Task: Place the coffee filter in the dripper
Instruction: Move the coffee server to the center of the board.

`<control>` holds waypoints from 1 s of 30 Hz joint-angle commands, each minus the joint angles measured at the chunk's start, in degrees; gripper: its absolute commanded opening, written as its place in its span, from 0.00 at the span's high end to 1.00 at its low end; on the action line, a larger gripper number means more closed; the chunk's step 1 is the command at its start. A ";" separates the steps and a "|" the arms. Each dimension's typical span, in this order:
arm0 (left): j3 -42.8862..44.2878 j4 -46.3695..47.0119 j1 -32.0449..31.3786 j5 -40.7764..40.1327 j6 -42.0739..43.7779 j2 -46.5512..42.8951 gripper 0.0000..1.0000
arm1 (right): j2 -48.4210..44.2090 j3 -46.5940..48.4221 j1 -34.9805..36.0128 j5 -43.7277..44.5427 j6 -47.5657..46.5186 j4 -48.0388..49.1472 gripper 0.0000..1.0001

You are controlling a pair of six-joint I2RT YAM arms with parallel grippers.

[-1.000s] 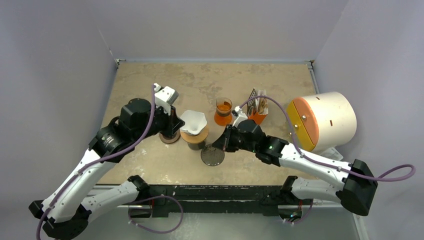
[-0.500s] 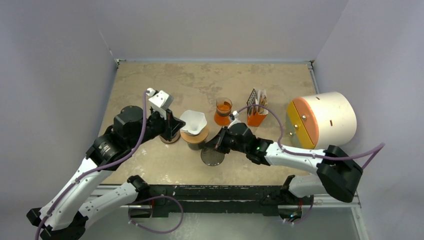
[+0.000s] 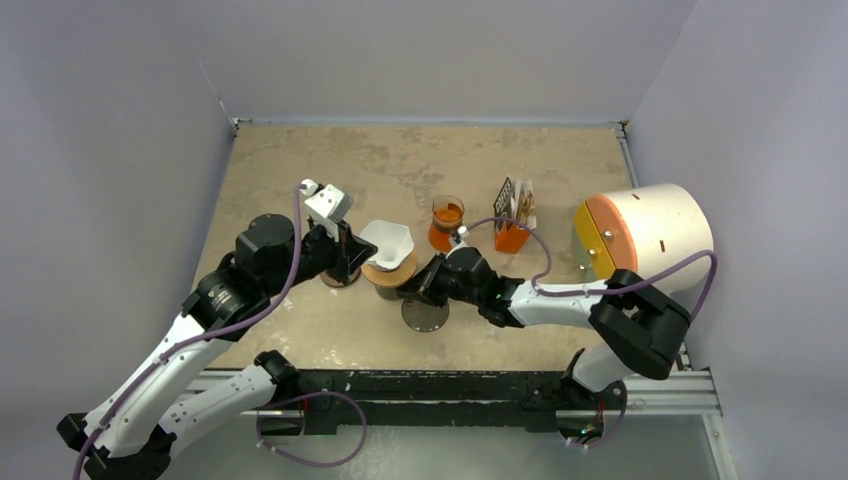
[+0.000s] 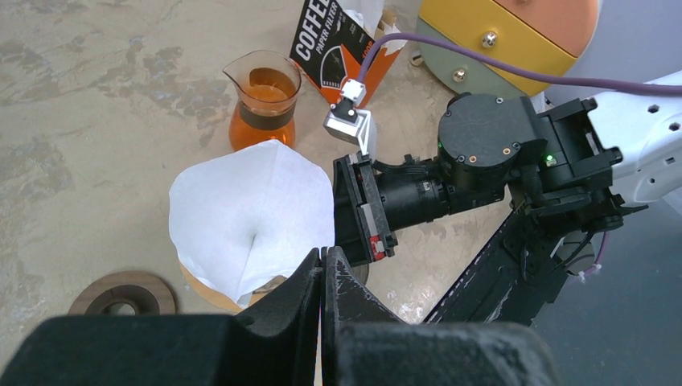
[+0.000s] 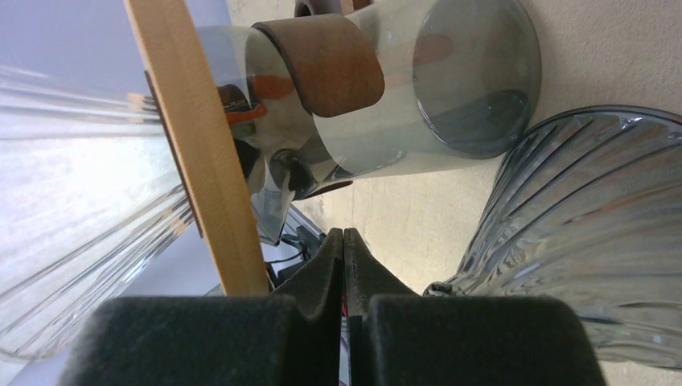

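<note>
Coffee filter (image 4: 249,205) sits open in the dripper (image 3: 392,271), a bit askew. Left end effector (image 4: 322,259) is pressed together at the paper's rim; right end effector (image 5: 344,241), also pressed together w/ nothing held, is beside the glass server (image 5: 450,80). Risk: either nudges the stack, tipping it or dragging the paper out. Beaker (image 4: 264,100) holds amber liquid.

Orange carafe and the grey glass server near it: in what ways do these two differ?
The orange carafe holds orange liquid and stands uncovered; the grey server looks empty and carries the dripper with the white filter. Both are upright glass with a band around the middle.
</note>
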 commanded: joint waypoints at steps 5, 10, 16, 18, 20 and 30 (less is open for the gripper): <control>-1.04 3.86 -0.12 0.89 0.84 -0.63 1.00 | 2.88 0.26 -0.10 1.73 3.29 7.12 1.00; -2.28 4.22 -0.17 0.79 1.11 -1.41 1.00 | 3.69 1.24 -0.10 3.87 3.25 6.68 1.00; -2.93 3.81 -0.15 0.28 1.58 -2.39 1.00 | 5.87 3.46 -0.10 5.40 3.47 6.96 1.00; -3.10 3.58 -0.14 0.09 1.68 -2.67 1.00 | 6.64 4.31 -0.10 5.80 3.47 7.06 1.00; -3.26 3.33 -0.18 -0.09 1.77 -3.00 1.00 | 7.27 5.02 -0.12 6.22 3.56 7.29 1.00; -3.92 3.11 -0.15 -0.19 1.68 -4.43 1.00 | 10.84 10.64 -0.10 8.13 3.46 5.25 1.00</control>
